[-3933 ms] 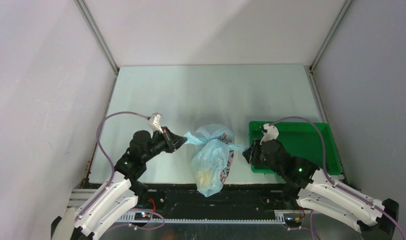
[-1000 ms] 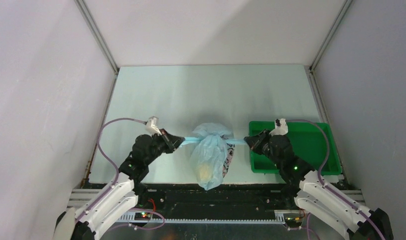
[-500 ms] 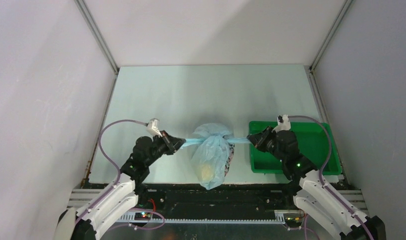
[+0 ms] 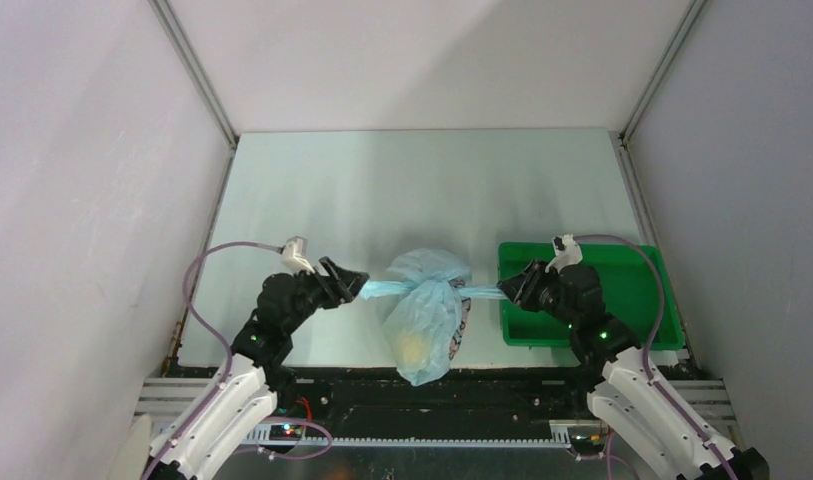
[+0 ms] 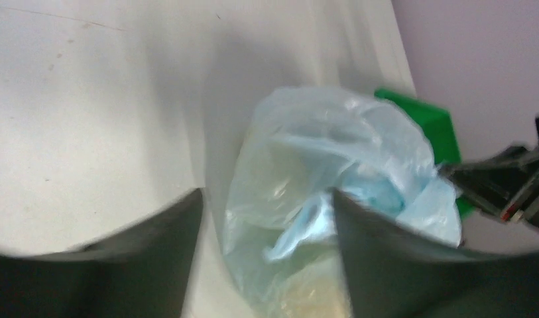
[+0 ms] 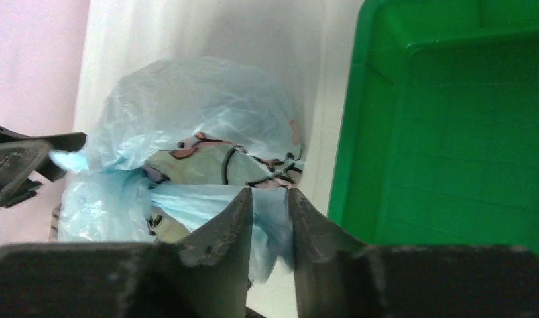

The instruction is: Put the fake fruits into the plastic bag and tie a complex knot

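Rigid green tray [image 4: 630, 290] at the right of the pale table [image 4: 382, 190] — near its front edge — plain walls around.

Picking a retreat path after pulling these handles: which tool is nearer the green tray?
Right. The right tool sits at the green tray's left edge, pinching a plastic bag strand; the left tool is on the bag's far side, away from the tray.

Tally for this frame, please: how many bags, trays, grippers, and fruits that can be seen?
bag: 1
tray, green: 1
grippers: 2, left gripper and right gripper
fruit, yellow, seen through the bag: 1; no others can be made out
Total: 5
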